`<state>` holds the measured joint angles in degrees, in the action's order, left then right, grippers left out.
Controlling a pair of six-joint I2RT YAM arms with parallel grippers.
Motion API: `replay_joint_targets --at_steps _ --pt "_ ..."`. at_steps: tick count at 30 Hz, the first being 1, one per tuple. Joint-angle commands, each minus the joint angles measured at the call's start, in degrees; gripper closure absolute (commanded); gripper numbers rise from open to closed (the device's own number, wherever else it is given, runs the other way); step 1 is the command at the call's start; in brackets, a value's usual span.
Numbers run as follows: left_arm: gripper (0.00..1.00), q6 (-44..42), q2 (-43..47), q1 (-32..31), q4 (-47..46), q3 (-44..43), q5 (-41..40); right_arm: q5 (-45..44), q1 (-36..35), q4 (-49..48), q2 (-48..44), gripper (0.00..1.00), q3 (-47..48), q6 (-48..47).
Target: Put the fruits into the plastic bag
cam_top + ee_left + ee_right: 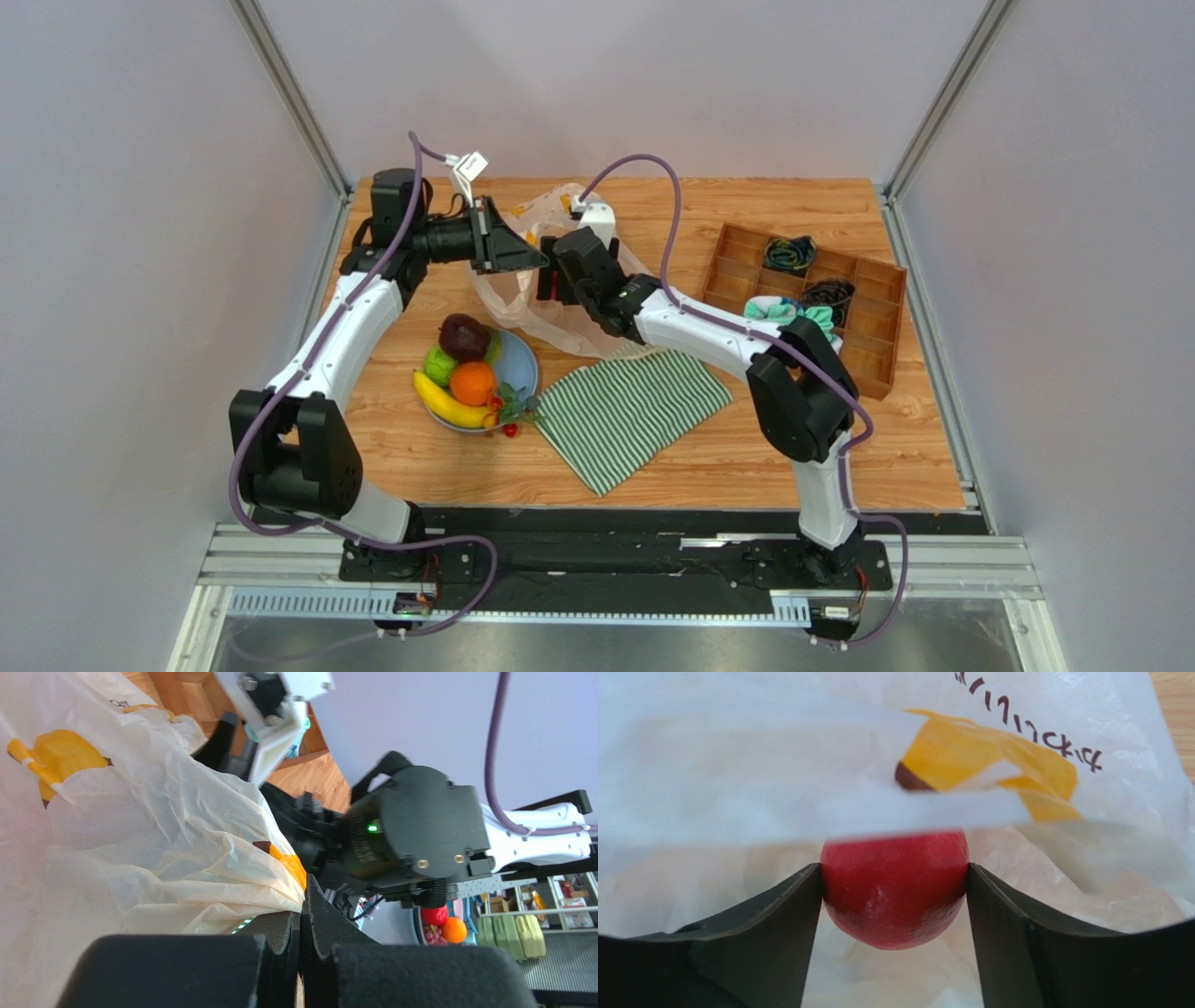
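text: a row of dark lettering (pixel 1031 722) on the plastic bag (pixel 738 763), beside its yellow print | legibility: characters cannot be made out | other readable text: none

At left, fruits (pixel 467 373) on plate (pixel 528 360), plastic bag (pixel 512 297) just behind, cloth (pixel 631 413) right of plate, tray (pixel 877 343) far right.

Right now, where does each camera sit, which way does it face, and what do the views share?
Top external: high behind the robot, looking down at the table; left arm and right arm show.
Left wrist: looks along the left gripper, shut on the plastic bag, toward the right arm.
Right wrist: looks past the right gripper, holding a red apple, into the bag.
Shared: the bag, in all three.
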<state>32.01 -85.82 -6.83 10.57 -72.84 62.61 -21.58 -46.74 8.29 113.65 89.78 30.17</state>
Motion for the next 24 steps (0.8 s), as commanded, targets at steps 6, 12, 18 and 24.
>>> replay_joint_targets --at_steps 6,12,18,24 --pt "1.0 1.21 2.59 -0.29 -3.62 -0.02 1.9 -1.97 -0.1 2.78 4.74 0.14 8.74 -0.82" --pt "1.0 0.78 2.59 -0.29 -3.01 -0.11 1.47 -0.92 -0.02 4.19 4.83 0.13 9.1 -1.34" --pt "1.0 -1.77 3.03 1.2 0.15 -0.9 -1.52 4.53 -0.28 1.2 -2.45 0.16 2.08 -4.07" --pt "1.0 -2.13 3.12 3.05 0.77 -0.73 -3.02 8.05 -0.9 2.24 -14.49 0.16 -9.42 -6.27"
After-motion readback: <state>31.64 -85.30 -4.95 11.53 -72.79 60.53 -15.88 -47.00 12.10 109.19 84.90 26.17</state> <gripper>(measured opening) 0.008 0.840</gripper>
